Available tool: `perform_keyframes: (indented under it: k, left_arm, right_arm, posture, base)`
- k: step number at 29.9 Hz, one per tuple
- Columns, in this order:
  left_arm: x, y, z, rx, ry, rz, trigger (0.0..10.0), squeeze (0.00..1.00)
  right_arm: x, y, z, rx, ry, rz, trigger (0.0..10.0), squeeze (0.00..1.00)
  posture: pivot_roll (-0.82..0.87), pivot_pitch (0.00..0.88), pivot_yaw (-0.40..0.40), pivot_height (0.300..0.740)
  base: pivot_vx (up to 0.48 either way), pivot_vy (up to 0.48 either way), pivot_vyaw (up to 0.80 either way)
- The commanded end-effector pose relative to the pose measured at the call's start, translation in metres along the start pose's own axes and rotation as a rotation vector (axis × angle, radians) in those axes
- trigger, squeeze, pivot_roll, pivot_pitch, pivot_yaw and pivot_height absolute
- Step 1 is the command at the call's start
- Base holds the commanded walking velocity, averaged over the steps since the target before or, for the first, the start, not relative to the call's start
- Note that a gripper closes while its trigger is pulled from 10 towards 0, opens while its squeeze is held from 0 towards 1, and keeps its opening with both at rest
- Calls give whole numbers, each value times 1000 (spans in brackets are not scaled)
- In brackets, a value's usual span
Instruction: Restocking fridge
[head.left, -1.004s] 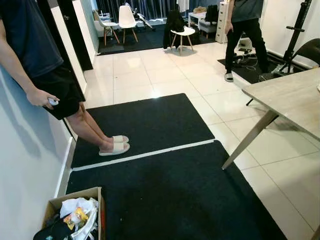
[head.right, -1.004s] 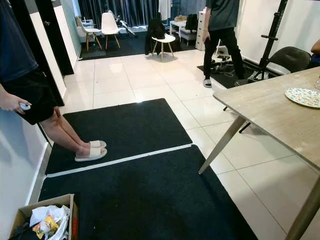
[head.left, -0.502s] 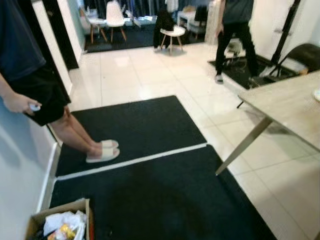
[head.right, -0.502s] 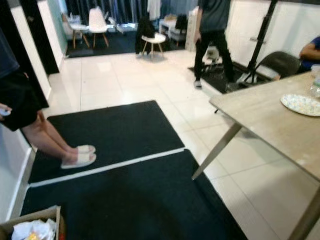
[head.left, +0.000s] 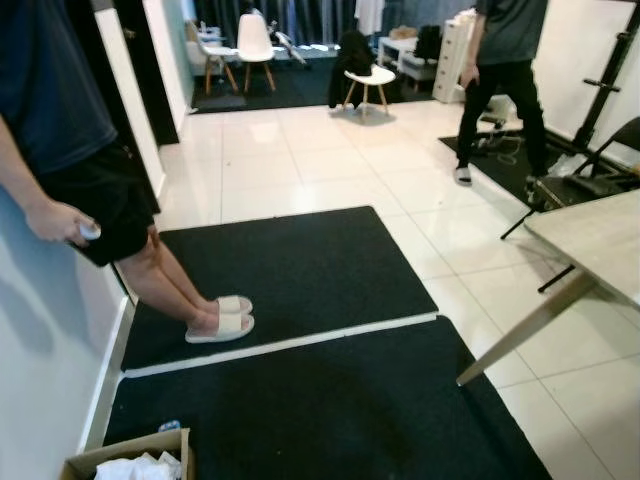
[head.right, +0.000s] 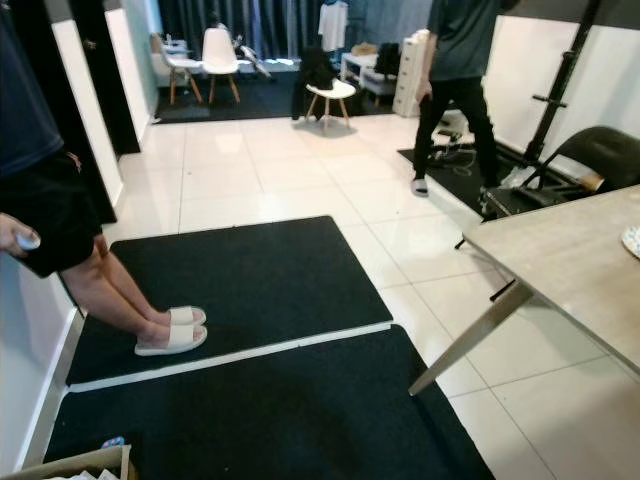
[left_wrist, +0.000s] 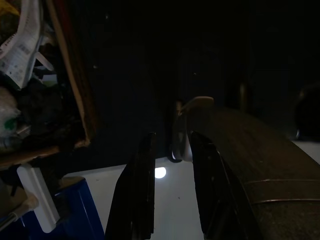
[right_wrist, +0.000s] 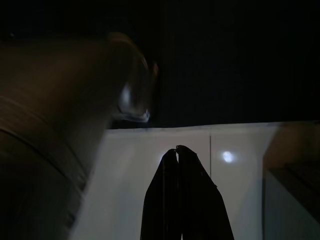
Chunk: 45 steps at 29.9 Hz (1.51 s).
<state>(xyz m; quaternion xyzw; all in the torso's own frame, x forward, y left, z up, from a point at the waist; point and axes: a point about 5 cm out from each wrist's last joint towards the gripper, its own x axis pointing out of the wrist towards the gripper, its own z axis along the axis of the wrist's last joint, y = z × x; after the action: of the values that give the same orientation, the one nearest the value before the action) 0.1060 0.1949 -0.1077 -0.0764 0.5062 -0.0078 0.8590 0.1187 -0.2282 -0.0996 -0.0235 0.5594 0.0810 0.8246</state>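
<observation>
The robot appears to be walking between stations, no fridge in sight; left tool (left_wrist: 170, 192) hangs parted and empty, right tool (right_wrist: 178, 192) pressed closed on nothing; cardboard box (head.left: 130, 462) of supplies at 7 o'clock; next, probably locate the fridge.
</observation>
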Motion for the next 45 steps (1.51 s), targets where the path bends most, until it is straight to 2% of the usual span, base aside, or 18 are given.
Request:
perform_keyframes:
  k: [1, 23, 31, 34, 45]
  left_arm:
    - [-2, 0, -12, 4, 50, -2, 10000, 0]
    - [-1, -2, -11, 0, 48, -6, 10000, 0]
    - [-1, -4, -10, 0, 43, -11, 10000, 0]
    - [0, -4, -9, -1, 40, -12, 10000, 0]
    - [-1, -4, -10, 1, 45, -11, 10000, 0]
  right_arm:
    - [1, 0, 1, -13, 10, -7, 10000, 0]
    - [1, 3, 0, -20, 27, 2, 10000, 0]
    - [1, 2, 2, -24, 13, -5, 10000, 0]
    - [1, 2, -1, -58, 34, -5, 10000, 0]
    - [1, 3, -7, -63, 48, -10, 10000, 0]
  posture:
    - [-78, 15, 27, 740]
    - [-79, 9, 23, 740]
    - [-79, 9, 23, 740]
    - [-83, 13, 20, 740]
    - [-84, 28, 22, 740]
  base:
    - [326, 0, 0]
    - [323, 0, -781]
    - [322, 0, 0]
    - [322, 0, 0]
    - [323, 0, 0]
